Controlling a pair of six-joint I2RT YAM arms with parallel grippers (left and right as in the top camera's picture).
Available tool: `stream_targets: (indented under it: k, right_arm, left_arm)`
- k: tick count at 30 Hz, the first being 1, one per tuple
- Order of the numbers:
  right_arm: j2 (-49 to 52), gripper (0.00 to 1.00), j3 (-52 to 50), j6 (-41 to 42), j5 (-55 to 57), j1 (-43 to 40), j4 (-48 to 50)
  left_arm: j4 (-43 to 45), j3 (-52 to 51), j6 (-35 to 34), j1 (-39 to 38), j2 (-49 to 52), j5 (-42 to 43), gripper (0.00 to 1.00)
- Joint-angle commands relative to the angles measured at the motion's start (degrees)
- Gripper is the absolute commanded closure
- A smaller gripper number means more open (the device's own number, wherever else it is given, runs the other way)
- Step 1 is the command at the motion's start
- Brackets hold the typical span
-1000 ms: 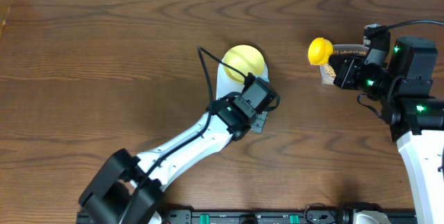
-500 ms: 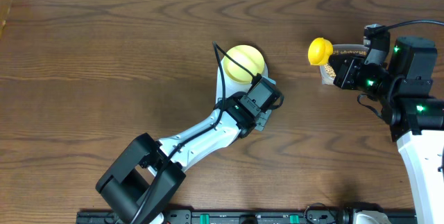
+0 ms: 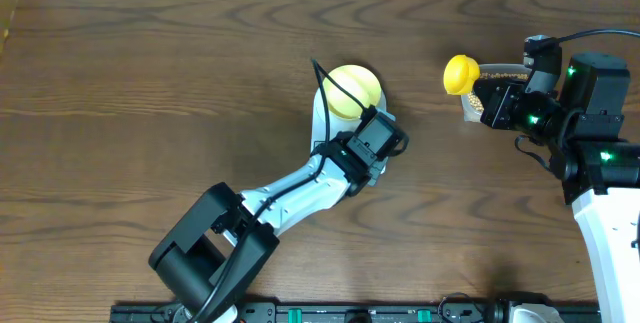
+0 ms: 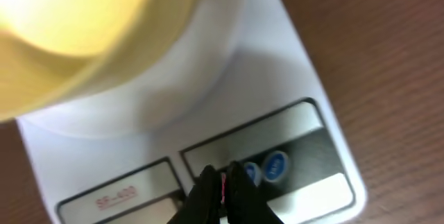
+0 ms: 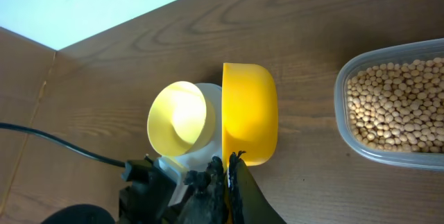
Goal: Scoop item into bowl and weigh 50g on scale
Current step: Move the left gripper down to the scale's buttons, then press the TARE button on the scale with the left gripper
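The pale yellow-green bowl sits on the white scale at mid-table. My left gripper is shut, and its tips rest at the scale's panel beside two blue buttons. The bowl fills the upper left of that view. My right gripper is shut on the handle of the bright yellow scoop, held above the table right of the scale. In the right wrist view the scoop hangs beside the bowl. I cannot see inside the scoop. The beans lie in a clear tub.
The clear plastic tub stands under my right arm at the right side, mostly hidden in the overhead view. My left arm stretches diagonally from the front edge to the scale. A black cable crosses the bowl.
My left arm has swung its elbow to the right and the gripper has shifted slightly towards the bowl over the scale. The right arm and scoop have not moved.
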Motion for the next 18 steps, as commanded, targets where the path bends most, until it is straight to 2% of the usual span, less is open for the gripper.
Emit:
stream_targets:
  k: [1,18]
  right_arm:
    - [-0.52,0.99,0.83,-1.14,-0.42,-0.24,-0.04]
    - [-0.52,0.99,0.83,-1.14,-0.37,-0.24,-0.02]
  left_arm:
    - [-0.07,-0.59,0.5,1.42,0.44,-1.79,0.92]
    - [-1.2,-0.76,1.2,1.75,1.7,1.05,0.92]
